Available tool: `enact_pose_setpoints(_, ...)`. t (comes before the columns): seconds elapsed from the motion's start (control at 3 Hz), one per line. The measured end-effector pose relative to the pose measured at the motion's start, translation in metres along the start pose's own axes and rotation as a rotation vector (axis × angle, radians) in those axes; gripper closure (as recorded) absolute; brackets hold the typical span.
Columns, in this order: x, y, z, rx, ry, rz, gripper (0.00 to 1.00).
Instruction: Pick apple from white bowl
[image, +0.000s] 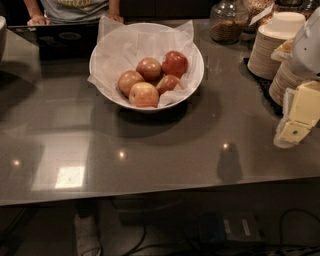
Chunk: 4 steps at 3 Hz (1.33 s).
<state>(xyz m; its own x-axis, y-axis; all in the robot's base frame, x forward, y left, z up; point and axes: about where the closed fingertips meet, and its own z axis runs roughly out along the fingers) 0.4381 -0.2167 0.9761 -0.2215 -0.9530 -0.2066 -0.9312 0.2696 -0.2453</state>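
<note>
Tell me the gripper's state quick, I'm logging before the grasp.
Gripper: cannot be told; it hangs at the right edge, apart from the wide white paper-lined bowl of red-yellow apples.

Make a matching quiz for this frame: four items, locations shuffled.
1 apples
2 gripper
3 glass jar
4 paper plates

A back of the counter, just right of the white bowl
B right edge of view, over the counter, apart from the bowl
C inside the white bowl
D stacked, far right corner

Pairs: 1-C, 2-B, 3-A, 4-D
</note>
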Motion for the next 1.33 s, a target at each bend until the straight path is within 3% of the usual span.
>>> enact_pose_setpoints(0.67,-0.011,-0.005,0.001,0.008,-0.027,-0.019,0.0)
enact_pose_setpoints(1.0,-0.051,-0.017,0.013,-0.005,-0.09,-0.107,0.0)
enact_pose_setpoints(1.33,-0.052,-0.017,0.013,-0.005,-0.091,-0.107,0.0)
